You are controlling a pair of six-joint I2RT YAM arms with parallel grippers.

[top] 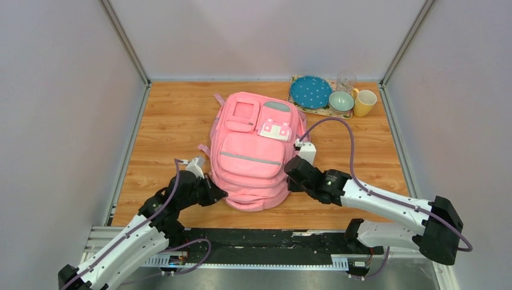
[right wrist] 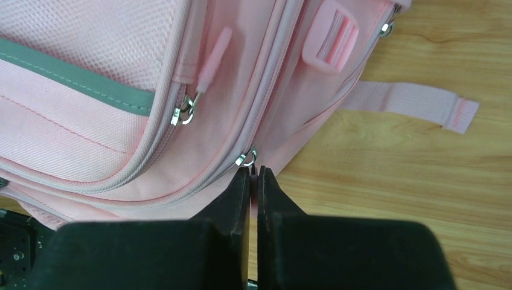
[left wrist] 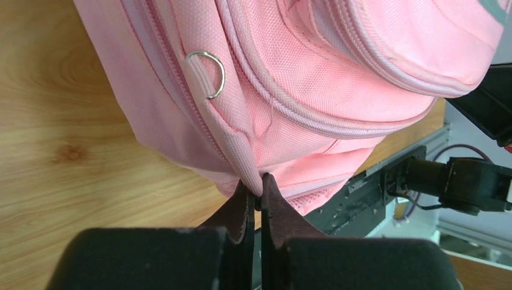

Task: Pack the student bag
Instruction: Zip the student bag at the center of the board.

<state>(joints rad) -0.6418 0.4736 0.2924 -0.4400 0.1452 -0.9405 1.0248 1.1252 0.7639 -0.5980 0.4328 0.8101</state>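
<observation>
The pink student bag lies flat in the middle of the wooden table, front pockets up. My left gripper is at its near left corner. In the left wrist view the left gripper is shut on a narrow pink fabric strip of the bag. My right gripper is at the bag's near right side. In the right wrist view the right gripper is shut on a pull hanging from a silver zipper slider on the bag's side seam.
At the back right a mat holds a teal dotted plate, a pale green bowl and a clear glass, with a yellow mug just right of the mat. A loose pink strap lies on the wood. White walls enclose the table.
</observation>
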